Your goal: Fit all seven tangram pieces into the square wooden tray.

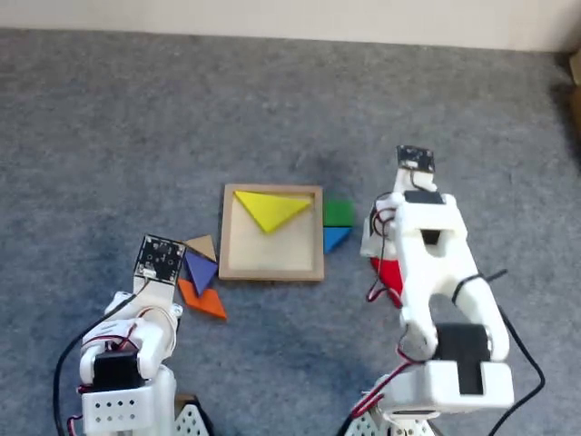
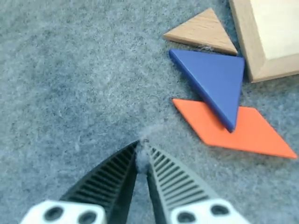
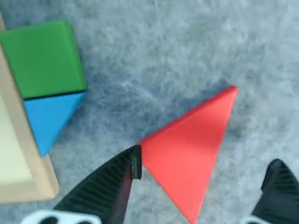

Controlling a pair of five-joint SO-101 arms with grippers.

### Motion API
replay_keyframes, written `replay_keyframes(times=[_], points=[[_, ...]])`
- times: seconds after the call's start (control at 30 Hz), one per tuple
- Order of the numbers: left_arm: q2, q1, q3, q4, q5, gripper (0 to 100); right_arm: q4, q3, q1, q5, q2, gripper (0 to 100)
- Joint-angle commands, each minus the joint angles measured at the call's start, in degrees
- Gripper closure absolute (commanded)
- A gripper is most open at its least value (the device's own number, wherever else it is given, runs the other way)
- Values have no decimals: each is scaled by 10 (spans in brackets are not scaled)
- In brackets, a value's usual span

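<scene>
Tray (image 1: 272, 275) in high view holds just the yellow triangle (image 1: 270, 211). Left wrist: left gripper (image 2: 141, 148) closed, apart from navy triangle (image 2: 212, 79). Right wrist: right gripper (image 3: 205, 165) spread across red triangle (image 3: 187, 144); rigid, light, probably slick, so pinch opposite edges.

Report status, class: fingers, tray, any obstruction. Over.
Left fingers shut, empty, above grey carpet. Right fingers open astride red triangular piece. Square wooden tray holds one yellow triangle. Dark blue triangle overlaps orange parallelogram.

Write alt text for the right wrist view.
The right tool, jaws open, flanks a red triangle on grey carpet. Nearby, a green square touches a blue triangle, both beside the rim of the wooden tray.
</scene>
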Motion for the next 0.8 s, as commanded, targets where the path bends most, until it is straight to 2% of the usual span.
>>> replay_keyframes(times=[0.0, 0.17, 0.53, 0.67, 0.77], points=[[-3, -8, -2, -10, -4, 993, -11, -55, -6, -6, 26, 611], [-3, -8, -2, -10, -4, 993, -10, -90, -6, -43, 78, 610], [-3, -8, -2, -10, -4, 993, -6, -98, -21, -41, 91, 609], [-3, -8, -2, -10, -4, 993, 64, -101, -22, -41, 93, 609], [-3, -8, -2, -10, -4, 993, 74, -102, -22, -40, 93, 609]])
